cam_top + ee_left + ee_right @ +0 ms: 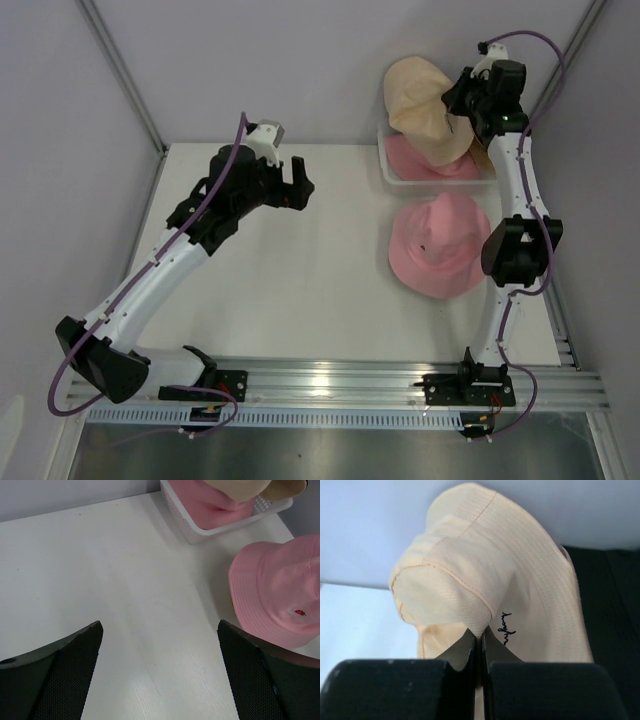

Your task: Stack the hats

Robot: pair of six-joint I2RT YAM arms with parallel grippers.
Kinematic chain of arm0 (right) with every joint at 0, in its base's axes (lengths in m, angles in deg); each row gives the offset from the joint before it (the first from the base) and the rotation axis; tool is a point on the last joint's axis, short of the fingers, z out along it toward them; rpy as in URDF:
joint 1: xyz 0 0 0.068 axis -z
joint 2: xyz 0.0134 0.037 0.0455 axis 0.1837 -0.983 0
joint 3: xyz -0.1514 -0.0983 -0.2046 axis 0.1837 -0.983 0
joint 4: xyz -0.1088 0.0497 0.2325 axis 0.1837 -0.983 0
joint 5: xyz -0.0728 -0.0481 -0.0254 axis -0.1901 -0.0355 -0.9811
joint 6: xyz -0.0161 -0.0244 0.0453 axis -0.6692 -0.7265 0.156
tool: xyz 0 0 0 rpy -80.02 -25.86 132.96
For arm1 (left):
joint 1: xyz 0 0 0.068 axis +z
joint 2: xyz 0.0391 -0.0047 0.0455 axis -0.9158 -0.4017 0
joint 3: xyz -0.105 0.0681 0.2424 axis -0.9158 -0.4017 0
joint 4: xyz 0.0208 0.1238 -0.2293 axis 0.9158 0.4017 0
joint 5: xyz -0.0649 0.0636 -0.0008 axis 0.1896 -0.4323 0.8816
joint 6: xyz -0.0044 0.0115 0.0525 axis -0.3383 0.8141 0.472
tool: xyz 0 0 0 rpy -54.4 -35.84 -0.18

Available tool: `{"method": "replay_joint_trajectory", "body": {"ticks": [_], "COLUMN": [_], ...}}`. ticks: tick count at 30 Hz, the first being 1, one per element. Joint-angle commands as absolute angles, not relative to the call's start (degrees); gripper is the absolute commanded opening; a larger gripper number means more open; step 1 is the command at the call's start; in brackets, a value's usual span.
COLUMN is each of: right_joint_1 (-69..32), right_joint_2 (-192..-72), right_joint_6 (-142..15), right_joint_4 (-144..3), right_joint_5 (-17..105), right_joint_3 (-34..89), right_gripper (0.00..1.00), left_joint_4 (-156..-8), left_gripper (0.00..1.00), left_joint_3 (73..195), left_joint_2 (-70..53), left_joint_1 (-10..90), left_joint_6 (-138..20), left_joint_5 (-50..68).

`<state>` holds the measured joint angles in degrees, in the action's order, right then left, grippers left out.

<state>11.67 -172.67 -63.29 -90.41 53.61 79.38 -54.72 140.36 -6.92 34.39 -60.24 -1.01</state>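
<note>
Broadly, the flat white table (300, 290) is carrying everything, with both arms reaching over it from its near edge. At its far right corner a clear plastic bin (384, 166) is sitting, and a folded pink fabric hat (420, 158) is lying inside it. Just on the near side of the bin, along the right edge of the surface, a loose pink fabric bucket hat (437, 245) is resting crown up with its floppy brim spread flat.

Above the bin, a soft cream fabric bucket hat (420, 105) is hanging crumpled in the air, not lying on anything. The right gripper (481, 640) is pinching a fold of it, jaws clamped tight on the cloth beside the small dark lettering.

The left gripper (159, 627) is hovering over the middle of the surface, fingers spread wide and grasping nothing.

What the next move is probably turning on: the loose pink hat is lying straight toward the near edge from the right gripper, under that arm's own reach, while the left gripper is sitting well apart to its left. So the right arm is the nearer one, likely needing to draw back and lower the cream hat over the pink crown.
</note>
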Motion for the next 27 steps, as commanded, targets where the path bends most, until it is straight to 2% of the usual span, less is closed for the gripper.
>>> {"method": "replay_joint_trajectory", "body": {"ticks": [1, 4, 8, 14, 19, 27], "right_joint_1": [11.6, 11.8, 11.9, 11.6, 11.6, 10.8], "right_joint_2": [-164.8, -159.6, -149.8, -132.1, -118.8, -103.6], "right_joint_6": [-55.5, -51.3, -45.0, -37.3, -33.5, -29.4], "right_joint_4": [-90.4, -94.0, -96.9, -99.1, -102.6, -104.5], "right_joint_5": [58.4, 55.3, 51.2, 52.7, 48.0, 49.5], "right_joint_3": [85.8, 85.2, 77.9, 60.4, 47.3, 44.0], "right_gripper": [0.00, 0.00, 0.00, 0.00, 0.00, 0.00], "left_joint_4": [-54.0, -53.9, -54.1, -54.5, -55.7, -62.7], "left_gripper": [0.99, 0.99, 0.99, 0.99, 1.00, 1.00], "left_joint_3": [143.0, 143.2, 143.2, 142.9, 141.1, 138.2], "left_joint_2": [-4.8, -4.6, -4.0, -3.3, -2.3, -1.4], "left_joint_1": [33.9, 33.9, 33.9, 33.9, 33.9, 33.9], "left_joint_6": [-59.8, -60.4, -61.7, -63.5, -65.4, -69.9], "left_joint_5": [-1.8, -1.1, -0.1, 2.7, 5.8, 8.7]}}
